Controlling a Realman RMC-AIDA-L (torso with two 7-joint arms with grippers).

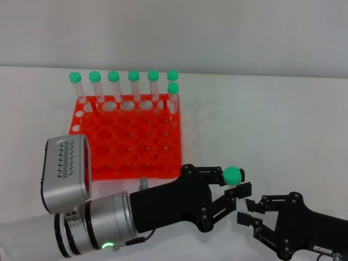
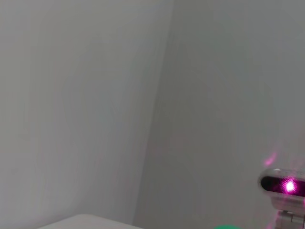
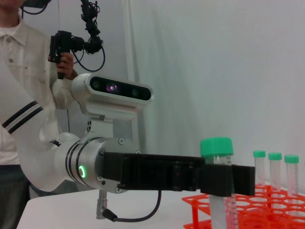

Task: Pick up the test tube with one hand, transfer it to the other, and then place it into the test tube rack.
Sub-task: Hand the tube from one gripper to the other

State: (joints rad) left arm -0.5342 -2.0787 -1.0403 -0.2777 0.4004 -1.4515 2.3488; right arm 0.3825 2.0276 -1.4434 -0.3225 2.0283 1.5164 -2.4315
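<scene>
My left gripper is shut on the test tube and holds it upright above the table, in front of the orange-red test tube rack. From the head view mainly the tube's green cap shows. The right wrist view shows the tube clamped in the left gripper's black fingers, near the rack. My right gripper is nearly shut on the lower part of the same tube, just right of the left gripper and a little nearer to me.
Several green-capped tubes stand in the rack's back row and right rear corner. A person holding a camera rig stands behind the left arm. The left wrist view shows a wall and the right wrist camera.
</scene>
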